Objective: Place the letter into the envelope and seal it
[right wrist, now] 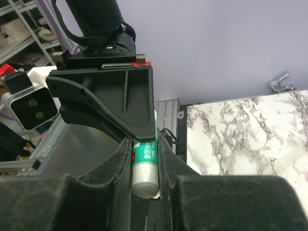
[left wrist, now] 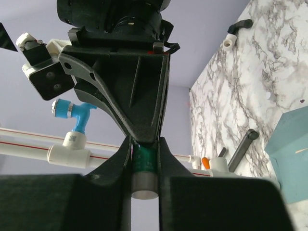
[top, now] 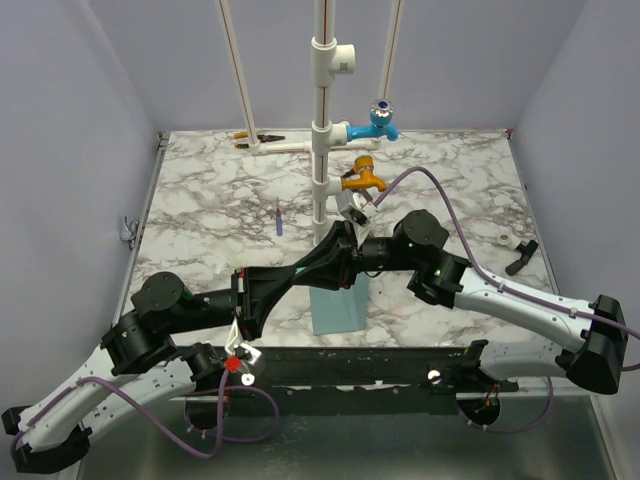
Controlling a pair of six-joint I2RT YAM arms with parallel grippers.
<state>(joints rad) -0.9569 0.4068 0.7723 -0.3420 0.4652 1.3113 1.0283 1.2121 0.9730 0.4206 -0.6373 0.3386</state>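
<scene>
The light blue envelope (top: 338,308) lies flat on the marble table (top: 200,190) near the front edge; its corner shows in the left wrist view (left wrist: 291,144). The letter is hidden. Both grippers meet tip to tip high above the table. My left gripper (top: 336,243) (left wrist: 144,161) is shut on a green glue stick (left wrist: 144,163) with a pale cap. My right gripper (top: 354,250) (right wrist: 144,159) grips the same glue stick (right wrist: 144,161) from the opposite side, its white end showing between the fingers.
A white pipe stand (top: 321,120) with a blue valve (top: 380,118) and an orange valve (top: 360,180) rises just behind the grippers. A black handle (top: 520,256) and a white ring (top: 505,238) lie at the right. A small blue tool (top: 279,218) lies left of the stand.
</scene>
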